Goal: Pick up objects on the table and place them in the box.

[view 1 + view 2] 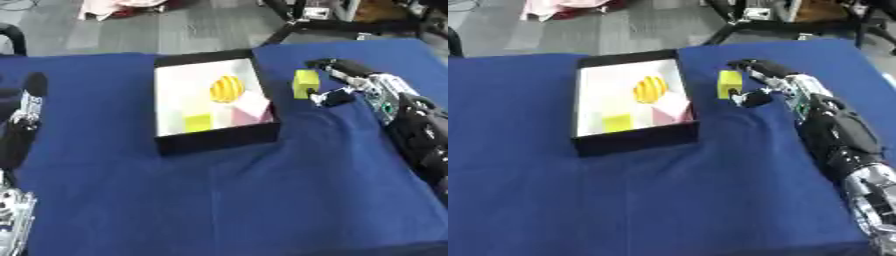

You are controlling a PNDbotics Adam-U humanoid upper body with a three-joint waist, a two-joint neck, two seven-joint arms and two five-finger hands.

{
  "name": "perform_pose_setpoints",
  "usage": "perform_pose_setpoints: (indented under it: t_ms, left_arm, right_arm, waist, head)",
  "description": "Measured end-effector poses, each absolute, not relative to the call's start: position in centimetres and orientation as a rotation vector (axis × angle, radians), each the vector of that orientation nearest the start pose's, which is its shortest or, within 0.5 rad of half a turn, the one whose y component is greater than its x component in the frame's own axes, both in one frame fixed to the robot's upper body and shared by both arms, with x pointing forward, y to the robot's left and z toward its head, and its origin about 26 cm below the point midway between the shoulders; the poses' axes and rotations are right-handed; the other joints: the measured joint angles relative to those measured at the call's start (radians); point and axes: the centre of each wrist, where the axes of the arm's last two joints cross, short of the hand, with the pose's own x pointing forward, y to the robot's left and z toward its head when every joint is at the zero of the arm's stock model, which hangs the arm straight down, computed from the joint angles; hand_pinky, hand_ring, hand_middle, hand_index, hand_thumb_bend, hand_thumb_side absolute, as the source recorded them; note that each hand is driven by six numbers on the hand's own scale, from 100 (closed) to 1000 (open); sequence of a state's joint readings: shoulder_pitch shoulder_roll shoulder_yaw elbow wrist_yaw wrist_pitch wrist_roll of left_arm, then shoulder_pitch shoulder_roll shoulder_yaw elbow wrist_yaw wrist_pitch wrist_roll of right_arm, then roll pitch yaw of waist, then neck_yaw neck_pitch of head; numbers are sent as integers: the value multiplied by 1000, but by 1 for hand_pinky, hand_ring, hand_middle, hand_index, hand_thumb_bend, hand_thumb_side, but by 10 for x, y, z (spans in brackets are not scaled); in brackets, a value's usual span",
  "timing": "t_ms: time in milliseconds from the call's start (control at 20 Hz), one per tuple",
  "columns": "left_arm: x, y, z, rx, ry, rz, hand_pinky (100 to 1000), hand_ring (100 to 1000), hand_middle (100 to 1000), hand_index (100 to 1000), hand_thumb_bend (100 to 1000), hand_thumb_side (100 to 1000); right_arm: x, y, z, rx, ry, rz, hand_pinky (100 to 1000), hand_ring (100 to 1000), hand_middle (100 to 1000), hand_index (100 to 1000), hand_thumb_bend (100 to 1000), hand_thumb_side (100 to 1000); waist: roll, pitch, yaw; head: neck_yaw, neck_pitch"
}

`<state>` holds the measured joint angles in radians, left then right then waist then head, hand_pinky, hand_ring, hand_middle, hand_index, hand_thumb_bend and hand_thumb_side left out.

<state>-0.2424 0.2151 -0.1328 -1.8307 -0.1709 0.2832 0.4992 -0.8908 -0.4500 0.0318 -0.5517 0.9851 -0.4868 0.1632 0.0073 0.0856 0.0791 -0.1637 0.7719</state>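
My right hand (773,82) is open beside the yellow block (729,83), not yet holding it; box (219,137) just left of it. Left hand (26,107) idle, fingers relaxed.

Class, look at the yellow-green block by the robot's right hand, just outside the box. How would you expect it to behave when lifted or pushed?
The yellow-green block has flat faces and square edges, so it should slide, not roll. It is about as tall as wide, but a high push might tip it. It looks like an even cube beside the open right robot hand, so it is probably stiff.
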Motion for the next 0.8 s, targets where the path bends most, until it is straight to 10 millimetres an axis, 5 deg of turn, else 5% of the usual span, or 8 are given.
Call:
perform_pose_setpoints:
  t_ms: [200,500,800]
  left_arm:
    - [313,218,128,554,-1851,32,803,650,631,842,754,706]
    - [313,218,128,553,-1851,31,803,650,631,842,753,706]
    - [313,218,128,553,-1851,31,802,650,631,842,751,707]
  right_arm:
    - [471,-350,94,-763,-1361,1481,956,897,721,976,100,238]
    - [471,-349,94,-805,-1370,1468,911,819,515,920,100,217]
    - [474,-342,107,-840,-1537,1409,894,805,490,904,100,198]
  waist:
    - [0,0,3]
    - [0,0,3]
    - [0,0,0]
  head:
    - [-6,0]
    - [-7,0]
    - [-8,0]
